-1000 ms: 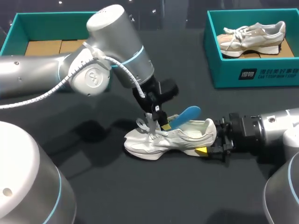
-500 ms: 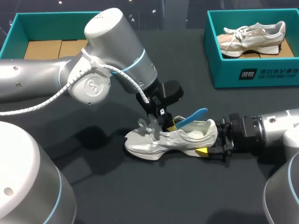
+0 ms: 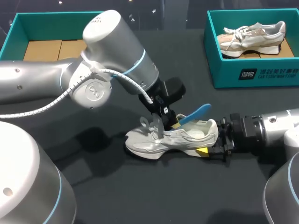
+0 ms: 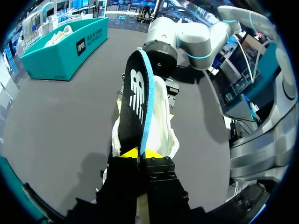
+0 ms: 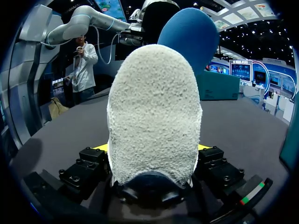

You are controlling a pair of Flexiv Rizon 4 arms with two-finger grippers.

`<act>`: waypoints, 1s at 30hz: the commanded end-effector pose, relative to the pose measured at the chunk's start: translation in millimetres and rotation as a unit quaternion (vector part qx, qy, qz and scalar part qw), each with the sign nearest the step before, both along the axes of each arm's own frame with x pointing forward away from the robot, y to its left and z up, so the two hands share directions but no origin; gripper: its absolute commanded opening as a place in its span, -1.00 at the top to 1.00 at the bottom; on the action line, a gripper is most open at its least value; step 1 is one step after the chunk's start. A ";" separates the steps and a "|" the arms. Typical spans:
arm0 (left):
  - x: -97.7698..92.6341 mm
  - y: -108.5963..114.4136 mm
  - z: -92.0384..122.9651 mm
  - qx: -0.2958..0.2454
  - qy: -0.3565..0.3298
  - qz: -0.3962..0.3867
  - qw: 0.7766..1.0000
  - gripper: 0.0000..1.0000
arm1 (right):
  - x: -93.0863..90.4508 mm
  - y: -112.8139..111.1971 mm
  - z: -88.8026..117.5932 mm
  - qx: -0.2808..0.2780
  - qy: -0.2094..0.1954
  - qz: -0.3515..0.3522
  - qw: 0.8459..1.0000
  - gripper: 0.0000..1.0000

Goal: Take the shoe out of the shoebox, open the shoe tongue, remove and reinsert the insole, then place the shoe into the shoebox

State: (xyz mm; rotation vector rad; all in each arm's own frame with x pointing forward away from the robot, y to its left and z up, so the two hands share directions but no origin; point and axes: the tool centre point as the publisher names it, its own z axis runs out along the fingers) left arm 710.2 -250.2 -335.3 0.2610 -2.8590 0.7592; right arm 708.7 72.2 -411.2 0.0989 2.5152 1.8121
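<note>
Reaching in from the left with the left arm (image 3: 110,56), carrying the elbow high and angling the wrist down toward the right. Pinching the blue insole (image 3: 195,113) in the left gripper (image 3: 167,122). Stretching the right arm (image 3: 268,133) in low from the right, pointing the wrist left. Clamping the right gripper (image 3: 210,140) on the heel of the shoe (image 3: 173,139), one yellow tip on each side.

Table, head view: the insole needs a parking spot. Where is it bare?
Bare: between the left shoebox and right shoebox, and the table strip on the white shoe's near side. Crowded at the shoe, where the left gripper, insole and right gripper meet.
</note>
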 end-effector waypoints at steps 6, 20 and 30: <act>-0.6 -1.7 -0.6 -0.005 0.002 0.000 1.000 0.29 | -2.1 1.7 0.3 -0.002 -0.001 0.000 1.000 1.00; -8.1 -15.0 6.7 -0.027 -0.011 -0.005 1.000 0.15 | -2.1 1.7 0.3 -0.002 -0.001 0.000 1.000 1.00; -21.2 -29.5 8.4 -0.038 -0.070 -0.021 0.997 0.11 | -2.1 1.7 0.3 -0.002 -0.001 0.000 1.000 1.00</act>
